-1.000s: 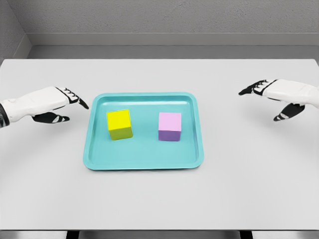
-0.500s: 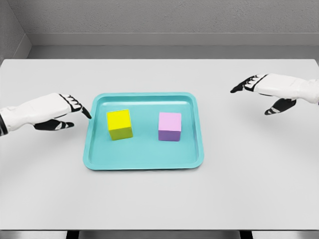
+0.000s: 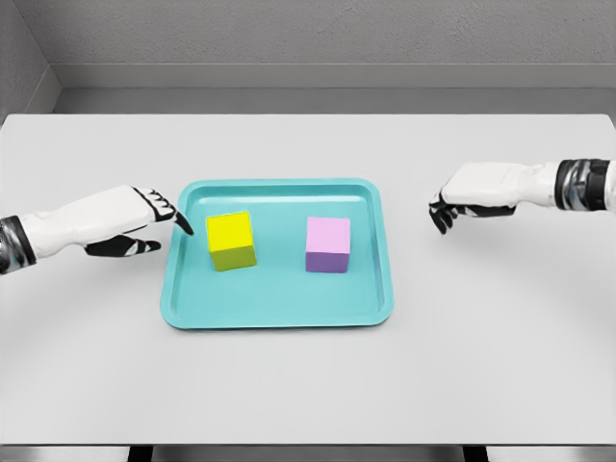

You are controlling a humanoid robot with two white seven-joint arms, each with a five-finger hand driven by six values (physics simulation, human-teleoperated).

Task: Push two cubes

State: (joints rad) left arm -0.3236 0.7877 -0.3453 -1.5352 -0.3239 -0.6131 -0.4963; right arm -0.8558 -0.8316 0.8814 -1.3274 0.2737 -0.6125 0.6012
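- Both hands have been brought inward toward the shallow teal plastic tray (image 3: pixel 279 313) since the earlier frames; the two cubes have not shifted.
- On the tray's left side, the left hand (image 3: pixel 130 219) is now held with its dark fingertips (image 3: pixel 183 226) over the tray's left rim, just beside the yellow cube (image 3: pixel 231 240) but not seen to touch it.
- The left hand's fingers are extended and slightly relaxed, the thumb is tucked beneath, and nothing is held.
- The right hand (image 3: pixel 474 192) has been drawn closer to the tray's right rim and turned, so that its fingers now point downward toward the desk (image 3: pixel 308 385); it is held apart from the tray.
- The right hand's fingers are loosely bent, not closed, and nothing is grasped.
- The yellow cube is seated in the left half of the tray, a little nearer the far rim than the near rim.
- The pale pink cube with a purple front face (image 3: pixel 328 244) is seated in the right half of the tray, level with the yellow cube and well apart from it.
- The tray is placed near the middle of the plain white desk, with both arms entering from the picture's side edges.
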